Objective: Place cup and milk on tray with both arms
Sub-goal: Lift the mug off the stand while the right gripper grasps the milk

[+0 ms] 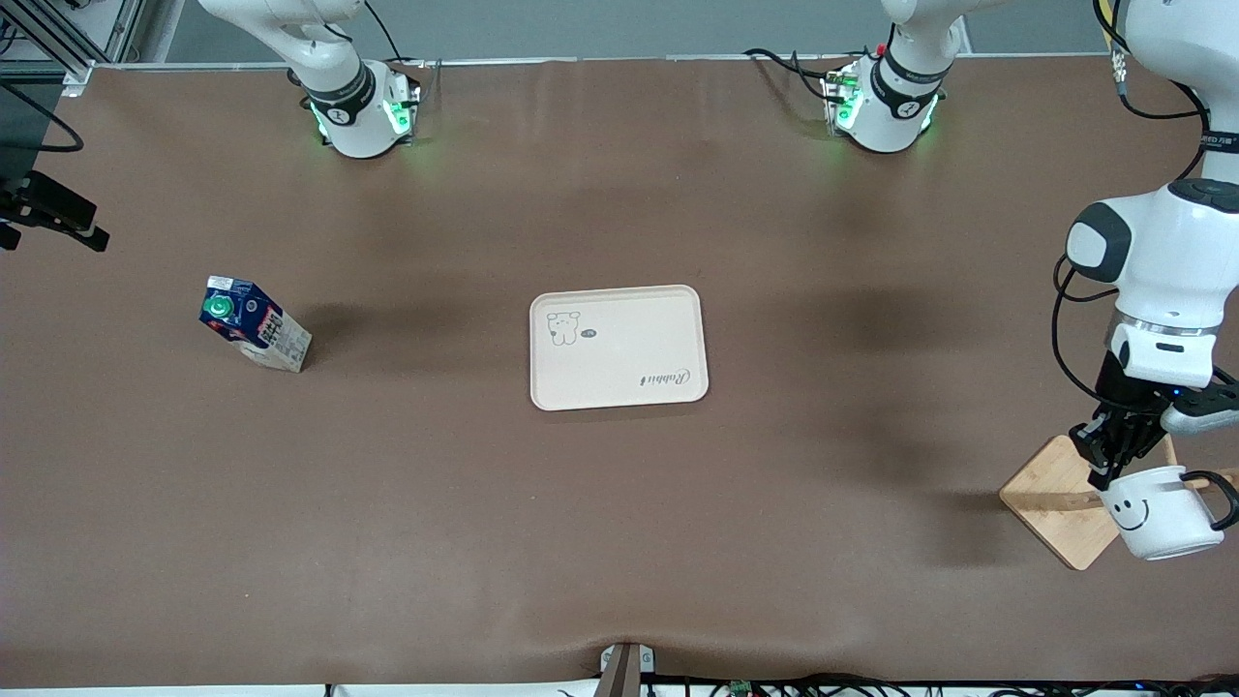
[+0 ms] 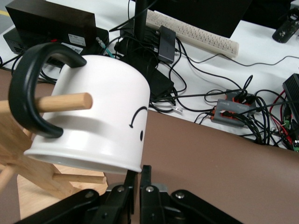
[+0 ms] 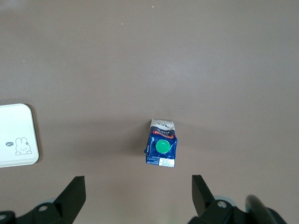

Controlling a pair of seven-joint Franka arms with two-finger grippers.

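The cup hangs by its black handle on a peg of a wooden stand at the left arm's end of the table. My left gripper is shut on the cup's rim, one finger inside and one outside; the left wrist view shows the cup and the gripper. The milk stands on the table toward the right arm's end. My right gripper is open and empty, high over the table beside the milk. The tray lies empty mid-table and shows in the right wrist view.
The stand's square base sits near the table's edge at the left arm's end. My black right gripper juts in at the right arm's end. Cables, a keyboard and boxes lie off the table past the stand.
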